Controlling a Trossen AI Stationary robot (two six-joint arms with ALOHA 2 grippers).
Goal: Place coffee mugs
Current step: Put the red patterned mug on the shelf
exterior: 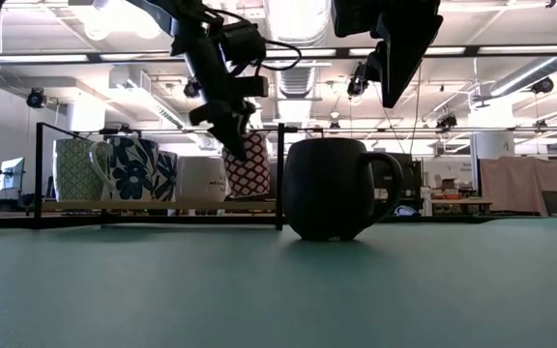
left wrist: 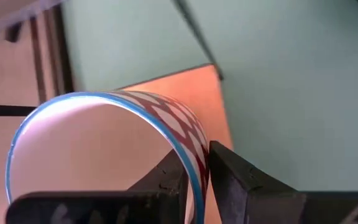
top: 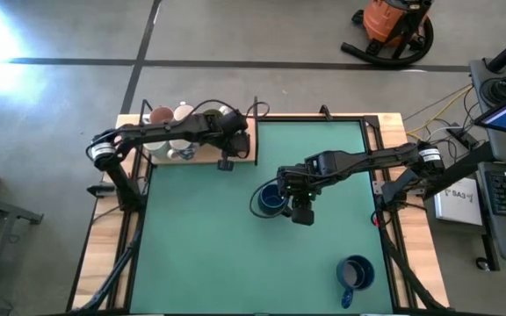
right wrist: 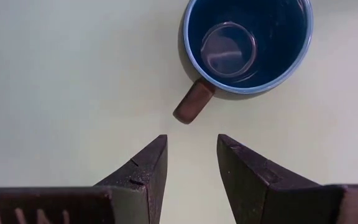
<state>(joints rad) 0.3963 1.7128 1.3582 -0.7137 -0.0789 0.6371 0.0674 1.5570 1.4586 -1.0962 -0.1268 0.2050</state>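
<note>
- Dark blue mug (exterior: pixel 332 188) stands upright on the green surface (top: pixel 209 246) near its middle, handle (right wrist: pixel 193 101) pointing toward the right gripper; in the right wrist view its glossy blue inside (right wrist: pixel 247 40) is empty.
- Right gripper (right wrist: pixel 191 163) hangs above the surface just beside that mug's handle, its fingers (right wrist: pixel 146 171) spread apart and holding nothing.
- Second dark blue mug (top: pixel 355 273) sits upright near the surface's front right corner, well apart from the first.
- Left gripper (left wrist: pixel 202 177) is over the wooden tray (top: pixel 244 156) at the back left, fingers pinched on the rim of a red-and-white diamond-patterned mug (left wrist: pixel 166 118) with a blue lip, one finger inside and one outside.
- Whether that mug touches the tray cannot be told.
- Several more mugs (exterior: pixel 129 169) stand in a row on the tray, one with a dark blue flower print (exterior: pixel 135 166), behind a thin black rail (exterior: pixel 158 126).
</note>
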